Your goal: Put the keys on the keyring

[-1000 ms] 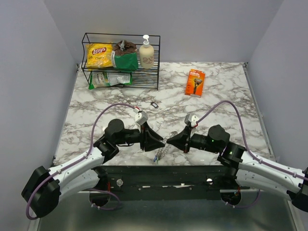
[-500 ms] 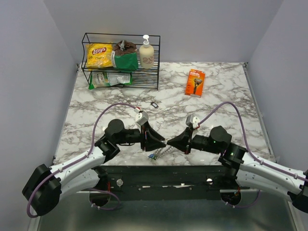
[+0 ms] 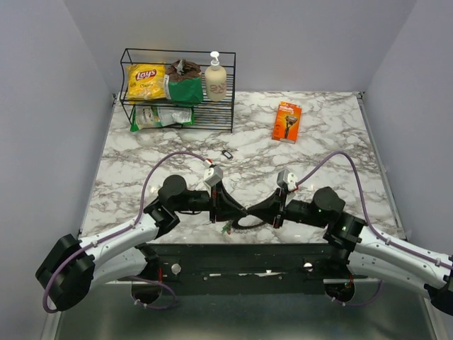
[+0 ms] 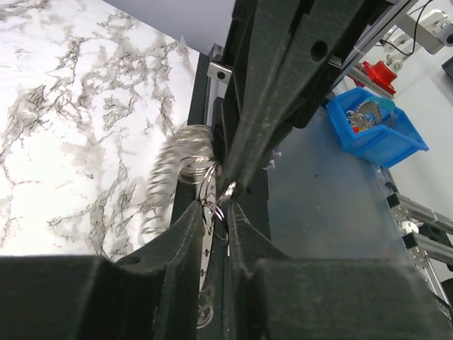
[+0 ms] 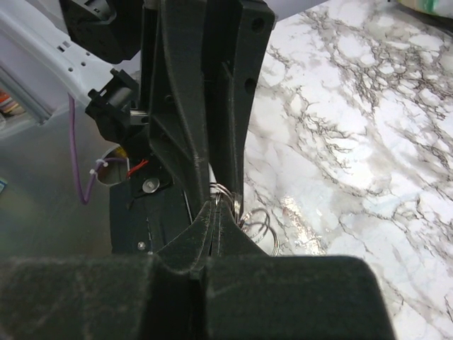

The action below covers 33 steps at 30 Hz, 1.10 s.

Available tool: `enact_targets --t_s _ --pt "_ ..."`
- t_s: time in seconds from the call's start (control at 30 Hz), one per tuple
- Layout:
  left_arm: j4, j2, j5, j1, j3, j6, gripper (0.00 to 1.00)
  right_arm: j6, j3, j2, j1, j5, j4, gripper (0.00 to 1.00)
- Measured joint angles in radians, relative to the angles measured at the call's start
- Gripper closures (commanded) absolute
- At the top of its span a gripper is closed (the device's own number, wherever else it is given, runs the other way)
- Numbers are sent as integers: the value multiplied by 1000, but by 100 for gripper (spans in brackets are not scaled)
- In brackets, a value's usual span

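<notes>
1. At the near edge of the worktop (image 3: 318, 142), about midway along, the keyring (image 4: 180, 159) hangs between both grippers.
2. The right gripper (image 5: 218, 204) is clamped on its wire. The left gripper (image 4: 216, 207) has its fingers nearly together around it, and I can't tell if it's pinching.
3. Probably light, springy and slippery, so grab thin bare wire.

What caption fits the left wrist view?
Fingers of the left gripper flank thin loops of the coiled keyring, which the shut right gripper pinches from above, beside the marble table.
</notes>
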Motion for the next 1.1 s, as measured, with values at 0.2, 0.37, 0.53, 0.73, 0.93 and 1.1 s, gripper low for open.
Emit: enact_targets --t_s 0.2,0.37,0.53,0.73,0.93,1.1 --pt "47 19 3 -2 7 -18 74 4 -2 0 2 -23 27 99" --pt "99 27 10 -2 7 -41 100 10 -2 -8 2 -28 46 99" --pt "142 33 11 -2 2 -60 100 11 -2 -18 2 -27 52 99" --pt "156 24 10 -2 -14 -67 100 12 -13 -19 3 -23 64 99" --pt "87 -29 -38 -2 -19 -32 100 31 -26 -33 9 -5 77 45" --pt "-27 -99 -99 0 -19 29 100 34 -34 -98 13 58 73 19"
